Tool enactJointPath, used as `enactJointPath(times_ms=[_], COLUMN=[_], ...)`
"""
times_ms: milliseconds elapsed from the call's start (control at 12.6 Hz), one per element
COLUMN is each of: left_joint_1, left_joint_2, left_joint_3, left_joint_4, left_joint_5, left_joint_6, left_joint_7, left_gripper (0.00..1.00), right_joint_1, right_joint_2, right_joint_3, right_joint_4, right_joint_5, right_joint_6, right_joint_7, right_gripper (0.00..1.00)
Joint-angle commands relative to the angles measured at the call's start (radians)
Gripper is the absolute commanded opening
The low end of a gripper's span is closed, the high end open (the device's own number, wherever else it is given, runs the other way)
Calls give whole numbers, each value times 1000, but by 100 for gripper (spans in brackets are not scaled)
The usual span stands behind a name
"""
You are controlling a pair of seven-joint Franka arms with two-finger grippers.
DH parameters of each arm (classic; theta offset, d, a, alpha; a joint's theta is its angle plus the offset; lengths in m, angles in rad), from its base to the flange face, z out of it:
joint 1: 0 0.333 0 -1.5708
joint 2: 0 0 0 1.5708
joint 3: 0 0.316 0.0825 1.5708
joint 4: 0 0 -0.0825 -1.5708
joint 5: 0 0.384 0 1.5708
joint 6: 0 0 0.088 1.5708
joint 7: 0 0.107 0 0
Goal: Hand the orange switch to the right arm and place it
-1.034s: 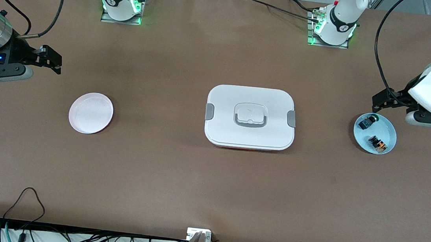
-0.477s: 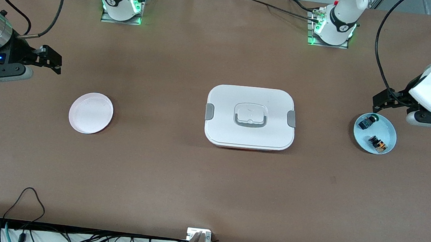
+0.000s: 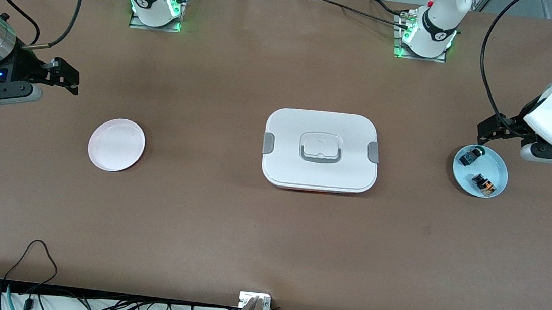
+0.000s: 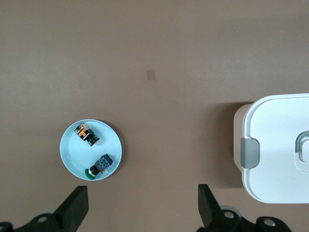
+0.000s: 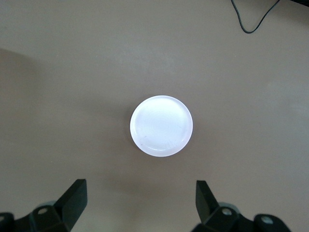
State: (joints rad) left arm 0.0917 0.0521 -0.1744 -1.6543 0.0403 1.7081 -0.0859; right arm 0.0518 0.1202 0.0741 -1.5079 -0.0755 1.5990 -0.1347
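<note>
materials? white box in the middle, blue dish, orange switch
White box: looks like moulded matte plastic, with rounded corners and grey clips. Blue dish: probably glossy plastic or glazed ceramic; smooth, thin rim. Orange switch: black plastic body with what looks like copper-coloured metal at one end; too small to be sure.

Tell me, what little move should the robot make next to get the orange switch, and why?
Probably the left gripper should come down over the orange switch. That switch lies untouched on the blue plate, beside the green-capped switch and nearer the front camera. Its jaws stand open and hold nothing. The right gripper waits, open, above the table near the white plate.
</note>
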Motion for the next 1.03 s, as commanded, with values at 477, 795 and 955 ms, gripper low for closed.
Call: enactJointPath(times_ms=[477,795,955], left_joint_1=[59,85,85], left_joint_2=[61,107,185], left_joint_3=[0,6,4], left_joint_4=[19,22,18], left_joint_5=[-68,-62,56], left_joint_6=[-68,-91,-91], left_joint_7=[3,145,279], left_gripper=[100,100,100], right_joint_1=[-7,-6,-1], right_joint_2=[6,6,6], right_joint_3=[-2,-2,-2], right_joint_4=[17,17,17], right_joint_5=[2,6,10], right_joint_6=[-7,-7,-7], right_joint_7=[-14,-14,-14], right_gripper=[100,100,100])
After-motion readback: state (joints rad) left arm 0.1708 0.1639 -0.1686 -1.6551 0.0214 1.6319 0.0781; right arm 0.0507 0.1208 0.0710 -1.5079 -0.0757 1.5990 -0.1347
